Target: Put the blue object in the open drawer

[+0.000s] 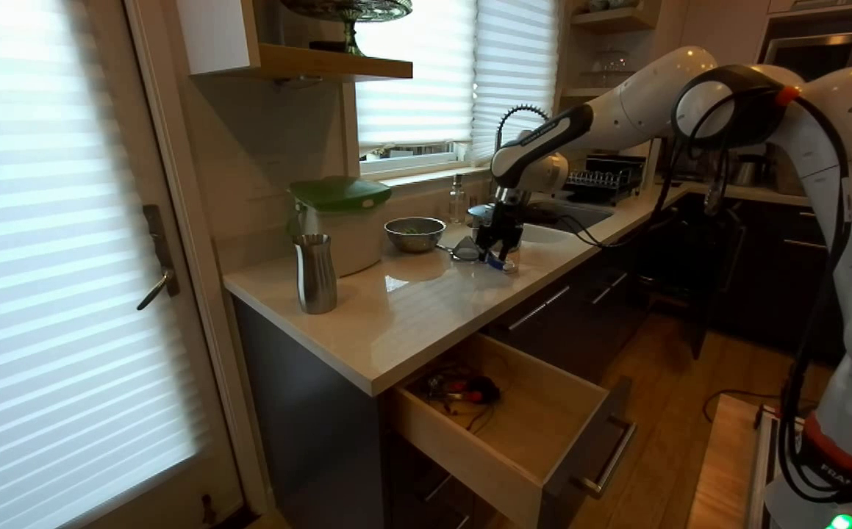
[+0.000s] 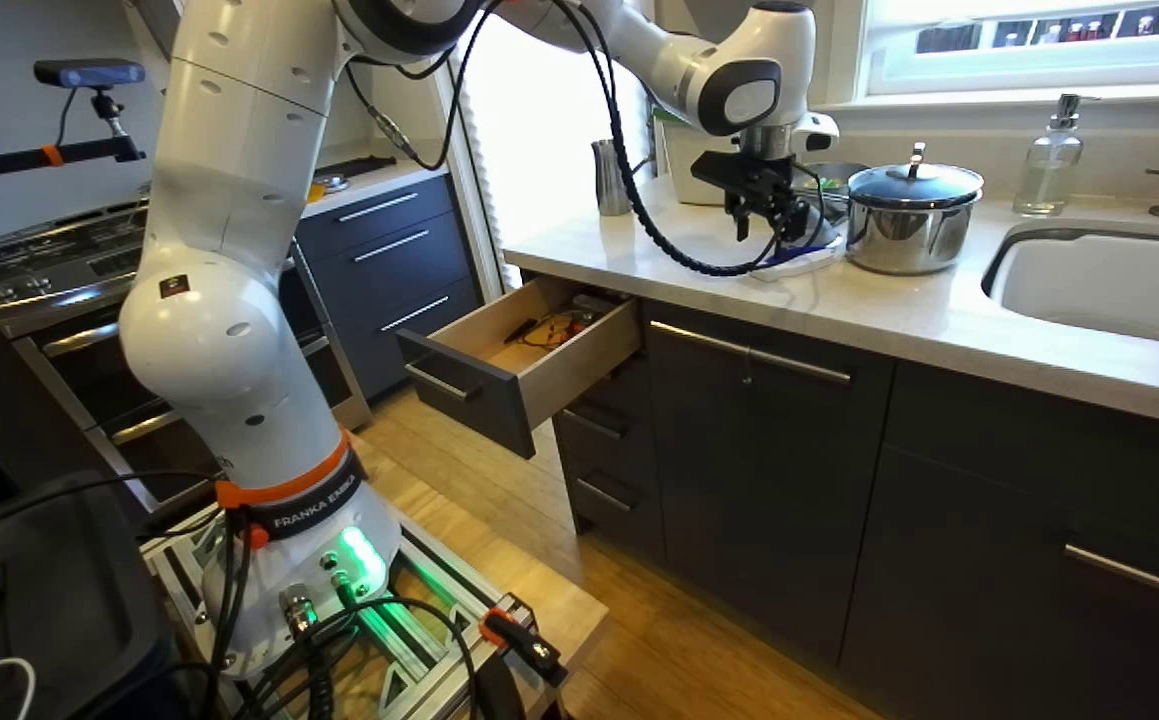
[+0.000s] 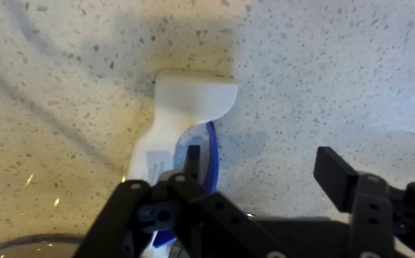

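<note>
White and speckled, the countertop holds your pick, while the open drawer juts out below, well apart from the lidded steel pot. Your gripper hangs over the countertop near the pot, on its drawer side, jaws spread wide, countertop showing in the gap and nothing held. The blue object, a blue-rimmed piece with a white handle alongside, perhaps one tool, rests on the countertop near the same pot. One fingertip overlaps it in the wrist view; whether they touch, you cannot tell. A good grasp likely calls for you to rise slightly so that finger cannot pin it, shift until the piece sits between both fingertips, lower straight, squeeze gently, then lift clear before swinging away from the pot and down to the drawer
</note>
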Motion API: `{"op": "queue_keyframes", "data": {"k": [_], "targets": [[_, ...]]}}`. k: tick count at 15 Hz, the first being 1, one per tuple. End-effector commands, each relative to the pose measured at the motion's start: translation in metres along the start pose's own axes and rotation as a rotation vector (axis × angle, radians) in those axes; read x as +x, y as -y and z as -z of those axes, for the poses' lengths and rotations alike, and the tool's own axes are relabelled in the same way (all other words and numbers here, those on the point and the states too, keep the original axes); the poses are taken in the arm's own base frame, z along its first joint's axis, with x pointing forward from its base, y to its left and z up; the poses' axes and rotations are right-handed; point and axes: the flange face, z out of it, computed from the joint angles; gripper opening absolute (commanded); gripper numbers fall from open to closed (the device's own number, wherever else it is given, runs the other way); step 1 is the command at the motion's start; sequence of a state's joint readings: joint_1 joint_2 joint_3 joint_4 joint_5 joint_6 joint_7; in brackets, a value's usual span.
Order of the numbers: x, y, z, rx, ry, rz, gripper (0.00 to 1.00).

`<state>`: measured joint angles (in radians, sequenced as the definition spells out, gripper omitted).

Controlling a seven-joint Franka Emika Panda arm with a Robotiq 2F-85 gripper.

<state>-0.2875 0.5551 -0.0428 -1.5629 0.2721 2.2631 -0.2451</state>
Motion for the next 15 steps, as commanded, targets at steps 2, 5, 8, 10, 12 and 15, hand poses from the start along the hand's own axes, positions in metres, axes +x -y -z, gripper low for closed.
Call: {"op": "queue_keyframes", "data": {"k": [2,5,8,10,12,15], "targets": [[0.01,-0.003,-0.006,0.021,0.008,0.008,0.84],[0.011,-0.003,-0.01,0.017,0.019,0.0,0.75],[0.012,-0.002,-0.014,0.012,0.023,0.004,0.44],[0.012,0.0,-0.014,0.0,0.022,0.007,0.28],[0.013,0.002,-0.013,-0.009,0.024,0.015,0.14],[0.013,0.01,-0.008,-0.035,0.038,0.022,0.0]]}}
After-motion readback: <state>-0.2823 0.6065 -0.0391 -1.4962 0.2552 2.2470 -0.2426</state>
